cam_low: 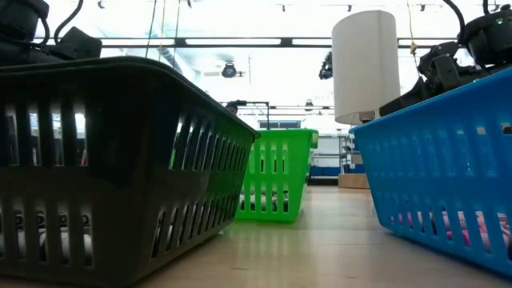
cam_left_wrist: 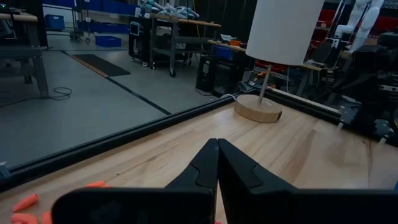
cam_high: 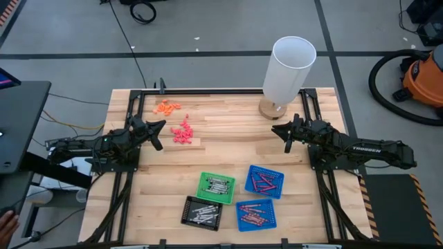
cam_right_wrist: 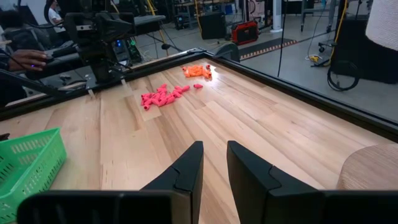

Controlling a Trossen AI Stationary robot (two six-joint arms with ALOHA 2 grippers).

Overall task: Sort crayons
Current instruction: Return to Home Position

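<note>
We see the left hand (cam_high: 158,133) at the left of the high view, above the desk (cam_high: 235,142), holding nothing. In its wrist view its two fingers are pressed together at the tips (cam_left_wrist: 217,142). Just to its right lie the pink bits (cam_high: 183,133), and the orange bits (cam_high: 167,106) sit further up the frame.

The right hand (cam_high: 280,130) faces it from the right side of the frame. Its fingers stand a narrow gap apart (cam_right_wrist: 214,144), and it too holds nothing. Just above it in the high view is a lamp (cam_high: 291,69) with a white shade on a round wooden base.

All the crayons we can find lie in four bins at the lower centre of the frame, well apart from both hands. Grey crayons (cam_high: 219,185) fill the green bin (cam_high: 205,178) and the black bin (cam_high: 187,207) below it. Dark red crayons (cam_high: 263,181) lie in the upper blue bin (cam_high: 279,173) and the lower blue bin (cam_high: 270,223).
</note>
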